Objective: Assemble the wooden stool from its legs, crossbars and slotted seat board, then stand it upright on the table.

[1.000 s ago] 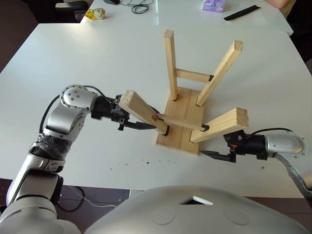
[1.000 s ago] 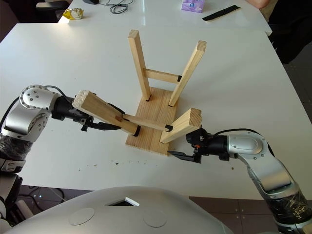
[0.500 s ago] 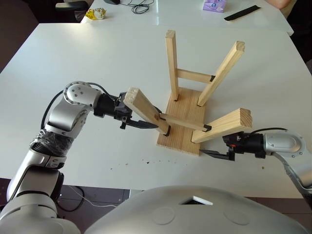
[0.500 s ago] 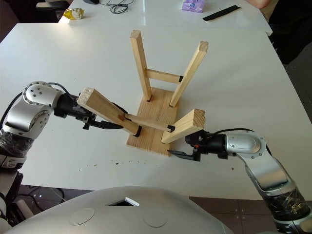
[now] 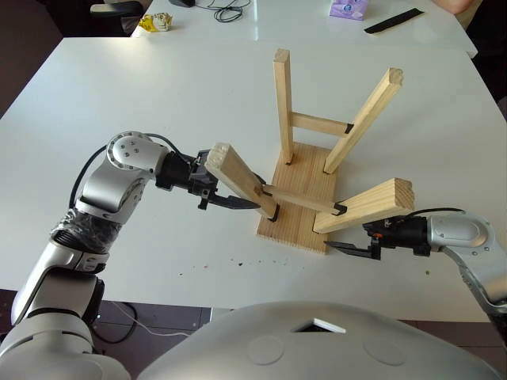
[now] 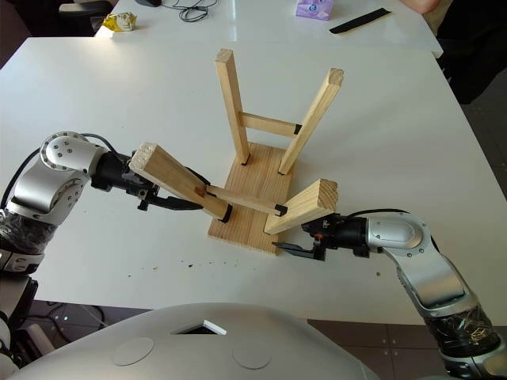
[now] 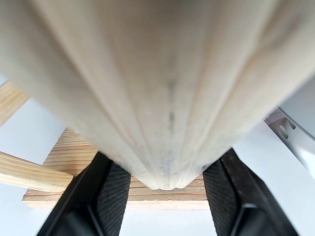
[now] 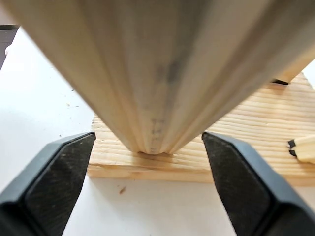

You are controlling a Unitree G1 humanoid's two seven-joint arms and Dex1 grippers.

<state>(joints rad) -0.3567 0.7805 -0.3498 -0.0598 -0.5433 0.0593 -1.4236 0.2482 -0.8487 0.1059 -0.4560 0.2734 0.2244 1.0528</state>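
Observation:
The wooden stool lies upside down, its slotted seat board [image 5: 305,186] flat on the white table. Two far legs [image 5: 282,107] [image 5: 366,119] stand up from it, joined by a crossbar [image 5: 318,123]. The two near legs lean outward, linked by a second crossbar [image 5: 305,202]. My left gripper [image 5: 238,203] is shut on the near left leg [image 5: 238,178], its fingers [image 7: 106,196] pressed to the wood. My right gripper [image 5: 341,239] is open around the near right leg [image 5: 366,204], with a gap between each finger [image 8: 54,177] and the leg [image 8: 157,64].
At the back, on the adjoining table, lie a yellow wrapper [image 5: 154,22], cables [image 5: 226,8], a purple box [image 5: 347,9] and a black strip [image 5: 392,20]. Dark specks [image 5: 238,260] dot the table near its front edge. Open table surface lies left and right of the stool.
My left gripper has pushed the near left leg to the right and more upright. The whole stool has slid slightly right. The right gripper stays open around its leg.

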